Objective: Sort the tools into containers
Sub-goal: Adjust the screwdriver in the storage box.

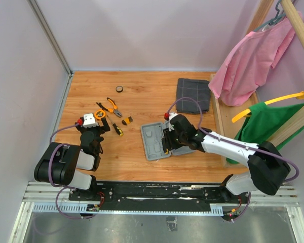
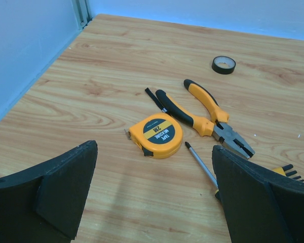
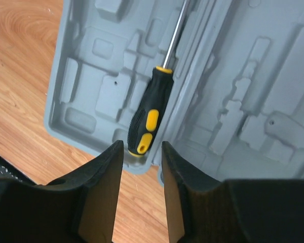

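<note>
Nearest you, your left hand [image 2: 154,149] hung low over the left side of the tabletop [image 2: 116,66] with its fingers spread wide apart and nothing between them. Just beyond its fingertips lay the round orange tape measure [image 2: 156,134], flat with its label up. Beside that ran the thin shaft of a second screwdriver [image 2: 200,164], its handle hidden behind your finger.

On the other side, your right hand [image 3: 142,144] was over the grey tool case [image 3: 86,86], which lay open. Its fingers stood only narrowly apart at the butt of the black-and-yellow screwdriver [image 3: 152,106]. I could not tell whether they were pinching it. That screwdriver lay lengthwise in a long groove of the case's left half, close to the ridge between the two halves.

Farther out, the orange-handled pliers [image 2: 202,114] lay on the bare wood, jaws toward the case. Beyond them sat a roll of black tape [image 2: 223,64], well apart. A dark folded cloth [image 1: 192,94] lay at the far right.
</note>
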`<state>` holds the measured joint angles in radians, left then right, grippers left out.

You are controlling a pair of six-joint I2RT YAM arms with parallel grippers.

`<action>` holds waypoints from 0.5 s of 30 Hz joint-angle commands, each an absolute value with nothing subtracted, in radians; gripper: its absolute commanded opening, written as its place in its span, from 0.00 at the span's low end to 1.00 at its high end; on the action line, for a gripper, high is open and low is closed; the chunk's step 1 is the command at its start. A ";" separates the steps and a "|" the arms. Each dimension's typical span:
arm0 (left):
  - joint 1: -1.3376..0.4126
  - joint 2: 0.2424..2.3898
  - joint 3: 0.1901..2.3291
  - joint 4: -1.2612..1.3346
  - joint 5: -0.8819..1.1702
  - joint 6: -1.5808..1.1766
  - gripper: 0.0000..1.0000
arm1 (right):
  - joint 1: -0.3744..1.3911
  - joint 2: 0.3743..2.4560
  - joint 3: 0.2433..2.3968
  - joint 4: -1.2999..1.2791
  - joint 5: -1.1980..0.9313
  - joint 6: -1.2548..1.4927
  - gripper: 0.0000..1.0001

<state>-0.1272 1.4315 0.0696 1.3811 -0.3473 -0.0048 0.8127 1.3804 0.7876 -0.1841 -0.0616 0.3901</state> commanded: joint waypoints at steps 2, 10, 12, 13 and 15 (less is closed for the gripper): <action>-0.120 1.428 0.080 1.395 -0.366 -0.002 0.99 | 0.826 1.460 0.853 -0.153 -0.061 0.378 0.35; -0.120 1.428 0.080 1.396 -0.366 -0.002 0.99 | 0.825 1.545 0.890 -0.154 -0.061 0.377 0.29; -0.120 1.428 0.080 1.396 -0.366 -0.002 0.99 | 0.826 1.558 0.893 -0.158 -0.065 0.378 0.28; -0.120 1.428 0.080 1.395 -0.367 -0.002 0.99 | 0.827 1.561 0.894 -0.163 -0.065 0.380 0.27; -0.120 1.427 0.080 1.396 -0.366 -0.002 0.99 | 0.825 1.569 0.894 -0.170 -0.066 0.381 0.26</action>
<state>-0.1272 1.4315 0.0696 1.3811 -0.3473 -0.0044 0.8127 1.5513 0.8623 -0.1539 -0.0635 0.3874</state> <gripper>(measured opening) 0.993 0.271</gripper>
